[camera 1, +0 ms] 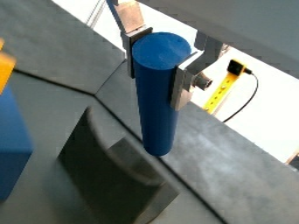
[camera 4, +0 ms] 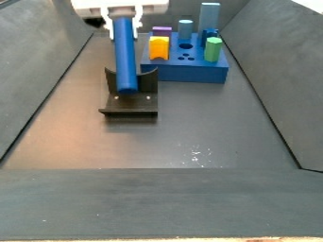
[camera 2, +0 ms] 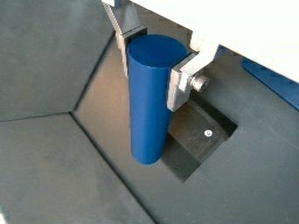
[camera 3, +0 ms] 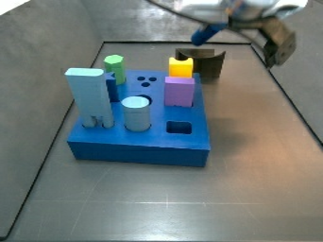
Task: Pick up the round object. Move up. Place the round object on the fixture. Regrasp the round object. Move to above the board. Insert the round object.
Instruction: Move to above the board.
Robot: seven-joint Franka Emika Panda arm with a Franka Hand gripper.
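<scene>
My gripper [camera 1: 158, 68] is shut on the upper end of the round object [camera 1: 156, 96], a long dark blue cylinder that hangs at a slant. Both wrist views show its silver fingers [camera 2: 179, 80] pressing on opposite sides of the peg [camera 2: 147, 101]. The dark fixture [camera 1: 111, 175] lies just under the peg's lower end; whether they touch I cannot tell. In a side view the peg [camera 4: 124, 57] is over the fixture [camera 4: 130, 104], with the gripper [camera 4: 124, 13] at the top edge. The blue board [camera 4: 190, 71] sits behind it. Another side view shows the board [camera 3: 139, 144], the fixture [camera 3: 210, 64] and the blurred gripper [camera 3: 233, 14].
On the board stand a short pale blue cylinder [camera 3: 136, 113], a green hexagonal prism [camera 3: 115, 66], a purple block [camera 3: 180, 92], a yellow block [camera 3: 182, 66] and a tall pale blue block [camera 3: 89, 95]. Sloped grey walls [camera 4: 38, 85] enclose the floor. A yellow bracket lies outside.
</scene>
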